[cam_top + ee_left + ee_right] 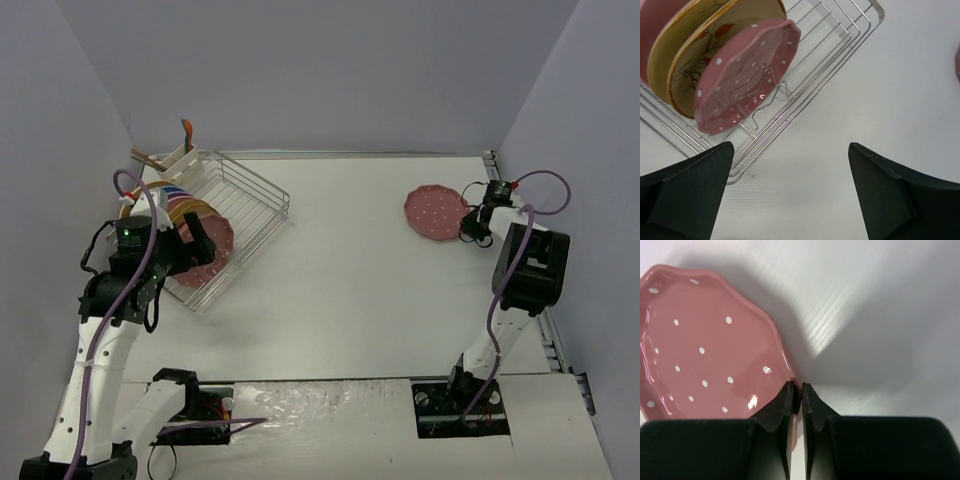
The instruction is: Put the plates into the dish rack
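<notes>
While pinching the wavy rim of the dotted plate (705, 350) in the closed right gripper (796, 390), handle as stiff, slick, breakable; leave the left gripper (790, 146) gaping beside the rack (840, 40).

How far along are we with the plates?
Done: a floral plate and a dotted plate stand in the dish rack. In hand: right gripper shut on the rim of the loose plate, flat on the table; left gripper open by the rack. Left: rack that plate.
</notes>
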Controlling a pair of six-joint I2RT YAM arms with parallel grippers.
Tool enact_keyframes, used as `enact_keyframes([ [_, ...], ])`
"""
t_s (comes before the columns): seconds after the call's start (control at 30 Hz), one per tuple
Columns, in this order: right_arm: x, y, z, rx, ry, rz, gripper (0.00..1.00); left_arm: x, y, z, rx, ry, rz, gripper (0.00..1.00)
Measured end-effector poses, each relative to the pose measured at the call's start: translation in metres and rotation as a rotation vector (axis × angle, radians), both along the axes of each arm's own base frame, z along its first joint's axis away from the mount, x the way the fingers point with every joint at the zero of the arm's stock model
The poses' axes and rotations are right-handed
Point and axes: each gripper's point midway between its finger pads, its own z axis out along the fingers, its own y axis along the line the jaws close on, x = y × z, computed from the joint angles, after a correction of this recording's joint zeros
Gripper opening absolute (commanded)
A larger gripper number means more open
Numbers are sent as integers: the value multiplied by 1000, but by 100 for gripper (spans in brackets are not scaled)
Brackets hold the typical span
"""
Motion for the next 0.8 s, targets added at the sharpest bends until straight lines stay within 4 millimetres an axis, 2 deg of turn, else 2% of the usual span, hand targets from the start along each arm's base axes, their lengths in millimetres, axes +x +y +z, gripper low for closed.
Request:
enact_keyframes([
  [0.1,-18,25,0,29,12,34,0,3,-16,-4,-81,3,-17,97],
  [0.23,-46,74,3,73,42,130,0,5,-46,-10,-169,35,-66,97],
  [0.4,-81,137,2,152,62,270,0,7,-98,-17,-240,70,-158,97],
  [0.5,-102,156,1,197,69,311,0,7,-131,-28,-271,106,-213,97],
  [0.6,-117,166,3,227,64,319,0,6,-158,-47,-286,162,-232,97],
  [0.8,-128,182,17,289,23,297,0,8,-207,-93,-295,288,-240,97],
])
